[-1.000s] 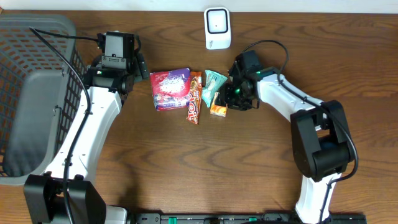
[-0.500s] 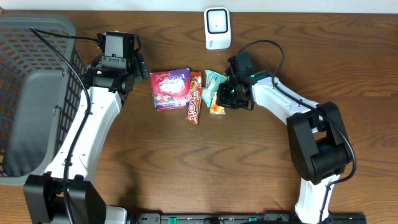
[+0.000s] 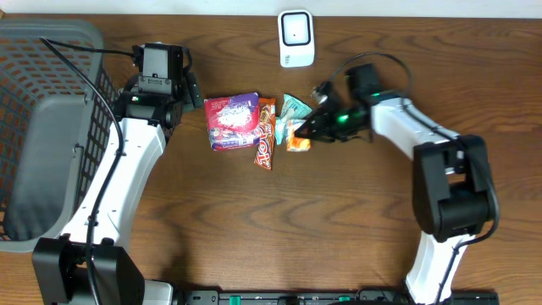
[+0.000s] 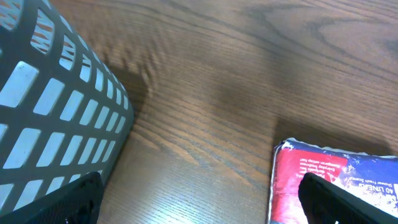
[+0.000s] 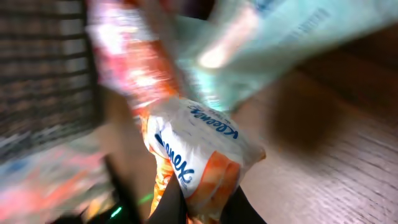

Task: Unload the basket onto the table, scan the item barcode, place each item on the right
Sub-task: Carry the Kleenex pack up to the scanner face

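Note:
An orange-and-white Kleenex tissue pack fills the right wrist view, and my right gripper is shut on its lower end. From overhead the tissue pack sits at the right end of a row of items, with the right gripper reaching in from the right. No barcode shows on it. The white scanner stands upright at the table's back edge. My left gripper is open above bare wood, its right fingertip over the edge of a red pack.
Left of the tissue pack lie a teal packet, a red-brown chocolate bar and the red-purple pack. A grey mesh basket takes up the far left; its wall is close to the left gripper.
My right gripper has shut on the tissue pack, and the right arm has swung its wrist out to the right, nudging the pack slightly. The left arm has not moved.

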Controlling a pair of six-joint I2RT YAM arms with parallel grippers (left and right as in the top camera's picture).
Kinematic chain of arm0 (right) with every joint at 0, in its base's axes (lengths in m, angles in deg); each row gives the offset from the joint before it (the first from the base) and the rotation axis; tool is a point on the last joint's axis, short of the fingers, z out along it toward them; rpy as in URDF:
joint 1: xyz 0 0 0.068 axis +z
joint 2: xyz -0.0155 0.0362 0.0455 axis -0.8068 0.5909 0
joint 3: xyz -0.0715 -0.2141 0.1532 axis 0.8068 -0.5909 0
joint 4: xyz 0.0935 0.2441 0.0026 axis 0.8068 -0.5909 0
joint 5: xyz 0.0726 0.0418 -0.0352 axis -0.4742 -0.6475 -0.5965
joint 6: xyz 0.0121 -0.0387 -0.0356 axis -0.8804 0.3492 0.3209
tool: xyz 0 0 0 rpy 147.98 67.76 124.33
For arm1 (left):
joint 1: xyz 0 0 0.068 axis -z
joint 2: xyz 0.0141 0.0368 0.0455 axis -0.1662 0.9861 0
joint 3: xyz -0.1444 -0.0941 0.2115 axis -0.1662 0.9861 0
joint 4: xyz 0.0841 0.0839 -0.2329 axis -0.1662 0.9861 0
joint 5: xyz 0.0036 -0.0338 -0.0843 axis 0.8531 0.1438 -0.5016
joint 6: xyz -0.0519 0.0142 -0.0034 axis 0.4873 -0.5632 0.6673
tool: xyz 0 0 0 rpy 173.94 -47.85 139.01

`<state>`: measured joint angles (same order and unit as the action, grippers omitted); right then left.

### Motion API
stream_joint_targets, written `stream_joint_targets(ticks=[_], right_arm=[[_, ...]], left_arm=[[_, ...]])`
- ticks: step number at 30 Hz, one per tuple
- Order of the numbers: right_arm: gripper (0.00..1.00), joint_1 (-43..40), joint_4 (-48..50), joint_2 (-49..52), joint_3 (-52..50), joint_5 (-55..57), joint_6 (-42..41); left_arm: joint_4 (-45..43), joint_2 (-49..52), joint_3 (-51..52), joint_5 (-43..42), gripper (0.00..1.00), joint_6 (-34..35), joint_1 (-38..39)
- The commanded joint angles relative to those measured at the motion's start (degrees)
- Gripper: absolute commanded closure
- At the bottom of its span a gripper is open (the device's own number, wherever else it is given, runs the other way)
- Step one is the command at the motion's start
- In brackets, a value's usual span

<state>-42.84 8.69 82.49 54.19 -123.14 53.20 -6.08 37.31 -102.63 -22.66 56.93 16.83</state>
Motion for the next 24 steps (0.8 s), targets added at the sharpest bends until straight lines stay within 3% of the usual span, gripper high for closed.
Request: stream_joint_targets(ticks=[1, 11, 21, 24], right_arm=[[0.99, -3.7, -1.0, 0.3, 0.3, -20.4, 13.4], [0.99, -3.8, -9.7, 0.3, 0.3, -25.7, 35.9], [0.99, -1.3, -9.9, 0.3, 0.3, -22.6, 36.2], [0.99, -1.3, -7.9, 0.3, 0.4, -20.1, 31.0]], left_arm=[[0.1, 0.1, -0.3, 0.7, 0.01, -0.7, -0.1], [0.1, 0.1, -0.3, 0.8, 0.01, -0.7, -0.1], [0.1, 0.1, -0.3, 0.7, 0.01, -0.7, -0.1], [0.1, 0.1, -0.3, 0.8, 0.01, -0.7, -0.1]])
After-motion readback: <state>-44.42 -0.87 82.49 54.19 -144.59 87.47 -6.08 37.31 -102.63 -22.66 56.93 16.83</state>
